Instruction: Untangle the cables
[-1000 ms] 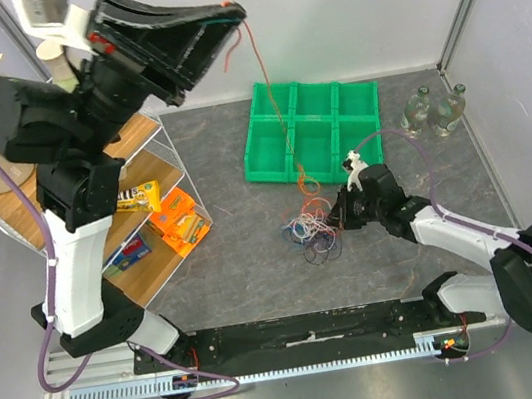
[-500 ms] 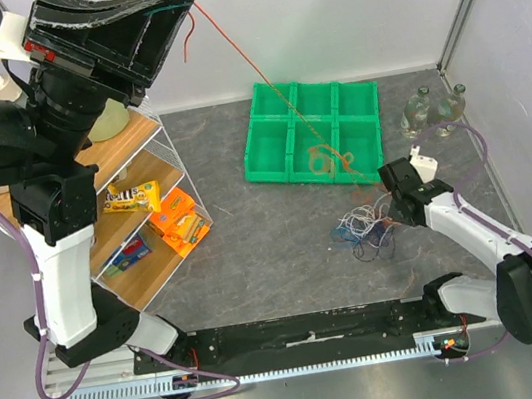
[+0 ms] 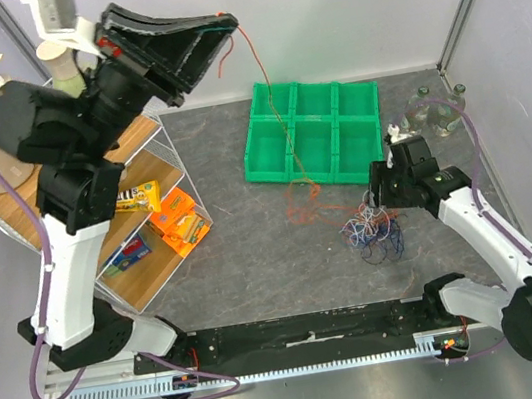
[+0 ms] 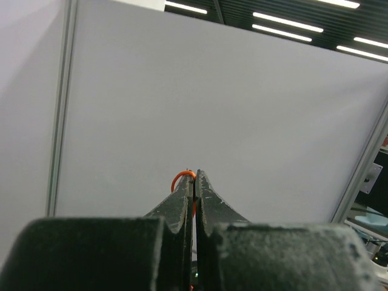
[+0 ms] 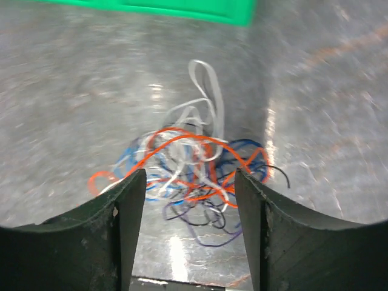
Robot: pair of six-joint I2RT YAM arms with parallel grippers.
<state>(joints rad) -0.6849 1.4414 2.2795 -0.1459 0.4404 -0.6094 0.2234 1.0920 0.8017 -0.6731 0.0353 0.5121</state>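
Note:
My left gripper (image 3: 234, 25) is raised high at the back left, shut on one orange-red cable (image 3: 297, 203). That cable hangs slack across the green tray and ends in loose curls on the table. In the left wrist view a small orange loop (image 4: 180, 177) sticks out beside the shut tips of the left gripper (image 4: 194, 177). The other cables (image 3: 372, 228), white, blue, orange-red and black, lie in a tangle on the table. My right gripper (image 3: 380, 204) hovers just above and behind that tangle (image 5: 188, 163). The right gripper (image 5: 190, 176) is open, with nothing between its fingers.
A green compartment tray (image 3: 352, 100) sits at the back centre, its edge (image 5: 182, 9) just beyond the tangle. A wire shelf (image 3: 158, 191) with snack packs stands at the left. Glass bottles (image 3: 434, 112) stand at the back right corner.
The right gripper has opened and let go of the tangle, then backed up a little. The left arm swung right, so the taut orange-red cable now hangs slack.

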